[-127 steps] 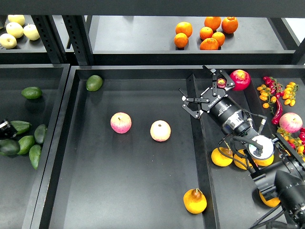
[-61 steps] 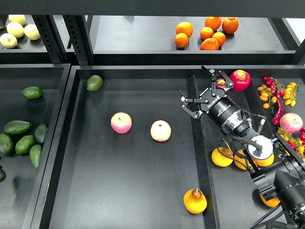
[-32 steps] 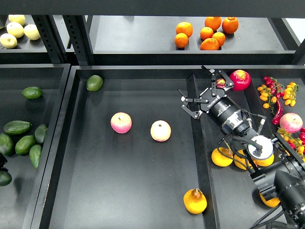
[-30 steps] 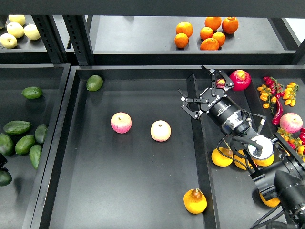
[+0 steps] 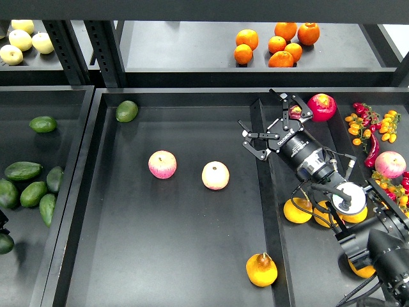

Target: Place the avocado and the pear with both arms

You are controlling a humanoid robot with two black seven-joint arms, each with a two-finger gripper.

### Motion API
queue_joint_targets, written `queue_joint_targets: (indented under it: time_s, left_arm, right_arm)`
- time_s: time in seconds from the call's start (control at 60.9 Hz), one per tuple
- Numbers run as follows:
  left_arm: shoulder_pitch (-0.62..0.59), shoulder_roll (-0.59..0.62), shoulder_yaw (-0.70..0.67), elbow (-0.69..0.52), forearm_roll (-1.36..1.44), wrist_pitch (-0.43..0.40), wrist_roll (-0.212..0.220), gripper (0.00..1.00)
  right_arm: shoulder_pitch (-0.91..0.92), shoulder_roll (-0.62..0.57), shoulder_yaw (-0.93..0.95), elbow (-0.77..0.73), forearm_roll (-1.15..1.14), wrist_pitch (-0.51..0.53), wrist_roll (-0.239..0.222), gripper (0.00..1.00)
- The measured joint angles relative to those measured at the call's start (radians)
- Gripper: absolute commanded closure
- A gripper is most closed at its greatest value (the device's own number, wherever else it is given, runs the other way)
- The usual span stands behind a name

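Note:
The orange-yellow pear (image 5: 261,270) lies at the front right of the middle tray (image 5: 192,256). My right gripper (image 5: 271,125) is open and empty, above the divider between the middle and right trays, far behind the pear. A dark green avocado (image 5: 5,243) shows partly at the left edge, just under a black sliver of my left arm (image 5: 2,219). The left gripper's fingers are cut off by the edge, so I cannot tell if it holds the avocado. More dark avocados (image 5: 24,170) lie in the left tray.
A rounder, lighter green avocado (image 5: 126,110) lies at the middle tray's back left. Two pink-yellow apples (image 5: 162,164) (image 5: 215,175) sit mid-tray. More orange-yellow pears lie under my right arm. A red fruit (image 5: 321,106), small tomatoes and chillies (image 5: 370,128) are in the right tray. Shelves behind hold oranges (image 5: 275,43).
The left arm has drawn back from over the avocado pile to the left edge. The dark avocado at that edge appeared and drifted slightly downward. The right arm has barely moved.

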Motion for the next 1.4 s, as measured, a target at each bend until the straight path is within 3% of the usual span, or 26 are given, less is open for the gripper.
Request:
queue_joint_targets:
  time_s: [0.181,0.394,0.674,0.936,1.396]
  left_arm:
    - [-0.002,0.0,0.0,-0.003,0.003,0.0,0.0,0.18]
    - [-0.013,-0.001,-0.031,-0.018,-0.001,0.0,0.0,0.18]
    - [-0.015,-0.005,-0.195,-0.067,-0.007,0.0,0.0,0.17]
    - [-0.012,-0.07,-0.437,-0.091,-0.109,0.0,0.0,0.18]
    - [0.057,-0.13,-0.636,-0.346,-0.4,0.0,0.0,0.14]
  right_arm:
    - [0.0,0.0,0.0,0.0,0.0,0.0,0.0,0.0]
    - [0.0,0.0,-0.001,0.0,0.0,0.0,-0.001,0.0]
    - [0.001,0.0,-0.001,0.0,0.0,0.0,-0.002,0.0]
    - [0.002,0.0,-0.001,0.002,-0.002,0.0,-0.002,0.0]
    - [0.002,0.0,-0.001,0.003,-0.014,0.0,-0.002,0.0]
